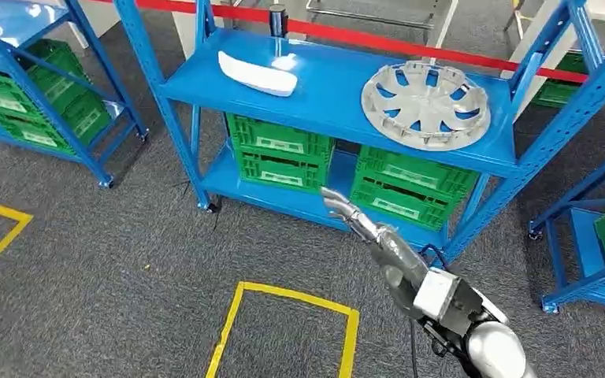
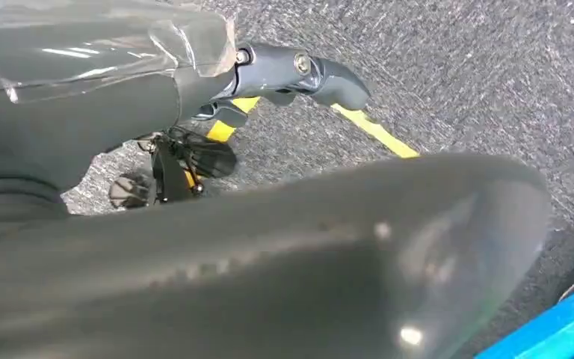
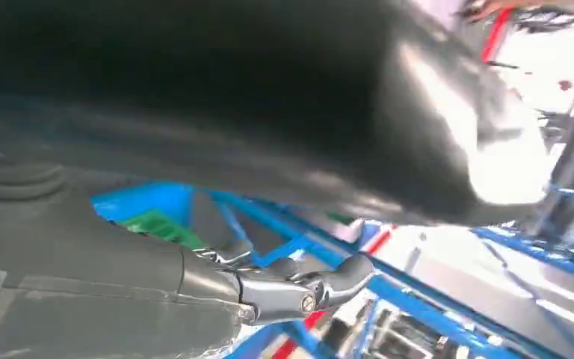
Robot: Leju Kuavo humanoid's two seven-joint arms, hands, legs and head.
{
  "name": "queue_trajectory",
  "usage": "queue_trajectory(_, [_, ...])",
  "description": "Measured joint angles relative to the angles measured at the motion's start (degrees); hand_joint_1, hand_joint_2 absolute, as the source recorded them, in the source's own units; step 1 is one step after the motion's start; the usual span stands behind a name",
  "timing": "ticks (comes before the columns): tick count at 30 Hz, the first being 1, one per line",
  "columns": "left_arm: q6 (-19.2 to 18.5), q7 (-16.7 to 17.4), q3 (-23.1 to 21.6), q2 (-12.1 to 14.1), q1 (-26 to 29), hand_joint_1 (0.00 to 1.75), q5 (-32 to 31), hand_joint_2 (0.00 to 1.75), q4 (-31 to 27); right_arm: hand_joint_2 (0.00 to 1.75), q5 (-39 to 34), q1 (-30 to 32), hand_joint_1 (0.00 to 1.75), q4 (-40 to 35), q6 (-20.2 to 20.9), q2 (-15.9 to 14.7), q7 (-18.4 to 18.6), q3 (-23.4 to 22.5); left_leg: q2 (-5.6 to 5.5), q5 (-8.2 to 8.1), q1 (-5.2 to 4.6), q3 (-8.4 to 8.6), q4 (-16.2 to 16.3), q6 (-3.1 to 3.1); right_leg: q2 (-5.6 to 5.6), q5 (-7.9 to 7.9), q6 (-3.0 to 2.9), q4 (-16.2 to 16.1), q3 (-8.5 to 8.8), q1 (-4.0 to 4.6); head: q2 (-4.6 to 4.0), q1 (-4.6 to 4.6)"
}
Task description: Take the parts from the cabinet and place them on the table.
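Grey carpet with yellow floor markings beneath a blue cabinet (image 1: 327, 98) whose upper shelf carries both parts, a white trim piece (image 1: 257, 73) and a silver hubcap (image 1: 426, 104), neither yet taken; right hand (image 1: 352, 213) reaches empty, fingers extended, left hand (image 2: 269, 75) empty.

Open shelf top (image 1: 327, 94): white part (image 1: 257, 73) and hubcap (image 1: 426, 104) well apart; blue uprights (image 1: 571, 110) flank it; green crates (image 1: 282, 150) fill the space below.

The right arm (image 1: 441, 299) enters from five o'clock and stretches toward eleven o'clock. The right hand (image 1: 354, 214) is extended, its fingers (image 1: 332, 197) straight, apart and holding nothing. The left hand (image 2: 269, 75) hangs with its fingers extended, empty.
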Motion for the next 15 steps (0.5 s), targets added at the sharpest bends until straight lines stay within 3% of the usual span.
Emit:
queue_trajectory(1, [0.0, 0.0, 0.0, 0.0, 0.0, 0.00, 0.0, 0.00, 0.0, 0.00, 0.2, 0.5, 0.00, 0.0, -0.1, -0.1, 0.0, 0.0, -0.03, -0.10, -0.13, -0.01, 0.0, 0.12, 0.00, -0.89, 0.12, 3.8, -2.21, 0.01, 0.00, 0.02])
queue_trajectory(2, [0.0, 0.0, 0.0, -0.1, 0.1, 0.00, 0.0, 0.00, 0.0, 0.00, 0.3, 0.8, 0.00, 0.0, -0.1, -0.2, 0.1, 0.0, -0.08, -0.21, -0.21, 0.08, 0.1, 0.12, -0.01, -0.48, 0.46, 4.3, -2.88, 0.00, 0.00, -0.02])
queue_trajectory(3, [0.0, 0.0, 0.0, -0.1, 0.1, 0.00, 0.0, 0.00, 0.0, 0.00, 0.4, 0.9, 0.00, 0.0, -0.1, -0.2, 0.1, 0.0, -0.13, -0.37, -0.24, 0.21, 0.2, 0.06, -0.01, 0.99, 1.00, 1.9, -2.01, -0.02, 0.00, 0.02])
queue_trajectory(5, [0.0, 0.0, 0.0, -0.1, 0.1, 0.00, 0.0, 0.00, 0.0, 0.00, 0.6, 0.9, 0.00, 0.0, -0.4, -0.3, 0.2, 0.0, -0.27, -0.90, -0.23, 0.44, 0.6, -0.25, -0.03, 5.31, 1.95, -7.8, 2.44, -0.06, 0.00, 0.05])
queue_trajectory(6, [0.0, 0.0, 0.0, -0.2, 0.1, 0.00, 0.0, 0.00, 0.0, 0.00, 1.1, 0.9, 0.00, 0.0, -0.8, -0.3, 0.5, 0.0, -0.31, -1.31, -0.26, 0.43, 1.1, -0.60, -0.11, 6.88, 1.92, -12.7, 4.75, -0.08, 0.00, 0.05])
queue_trajectory(7, [-0.2, 0.0, 0.0, -0.1, 0.1, 0.00, 0.0, 0.00, 0.0, 0.00, 2.6, 1.1, 0.00, 0.0, -1.8, -0.3, 0.9, -0.1, -0.36, -1.86, -0.77, 0.26, 1.6, -1.01, -0.03, 7.05, 1.13, -13.1, 5.28, 0.23, 0.00, -0.04])
queue_trajectory(10, [-0.5, -0.2, 0.0, -0.1, 0.1, 0.00, 0.0, 0.00, 0.0, 0.00, 5.7, 1.6, 0.00, 0.0, -4.4, -0.4, 1.1, -0.7, -0.35, -1.92, -0.47, 0.37, 1.5, -1.41, -0.01, 7.03, 0.23, -13.1, 5.14, 0.55, 0.00, -0.06])
queue_trajectory(11, [-0.6, -0.2, 0.0, -0.1, 0.0, 0.00, -0.1, 0.00, 0.0, 0.00, 6.6, 1.8, 0.00, -0.2, -5.5, -0.2, 1.3, -1.2, -0.36, -2.30, -0.45, 0.42, 1.7, -1.72, 0.00, 7.12, -0.15, -13.4, 5.42, -0.16, 0.00, 0.00])
queue_trajectory(12, [-0.7, -0.4, 0.0, 0.0, 0.1, 0.00, -0.2, 0.00, 0.0, 0.00, 7.7, 2.0, 0.00, -0.4, -6.9, 0.0, 1.5, -1.9, -0.30, -2.93, -0.39, 0.05, 2.5, -2.11, 0.00, 7.05, -0.41, -13.4, 5.80, -0.24, 0.00, -0.06])
queue_trajectory(13, [-0.8, -0.3, 0.0, 0.0, 0.0, 0.00, -0.2, 0.00, 0.0, 0.00, 8.4, 2.4, 0.00, -0.7, -8.1, 0.3, 1.5, -2.5, -0.19, -4.55, -0.24, -1.09, 5.3, -2.56, -0.07, 6.82, -0.82, -13.4, 6.08, -0.28, 0.00, -0.52])
queue_trajectory(15, [-0.8, -0.4, 0.1, 0.1, 0.0, 0.00, -0.3, 0.00, 0.0, 0.00, 9.5, 3.1, 0.00, -1.3, -9.7, 1.2, 2.1, -4.2, 0.00, -8.53, 0.25, -5.86, 14.7, -3.28, -0.07, 6.63, -1.06, -13.4, 6.22, -0.18, 0.00, -0.50])
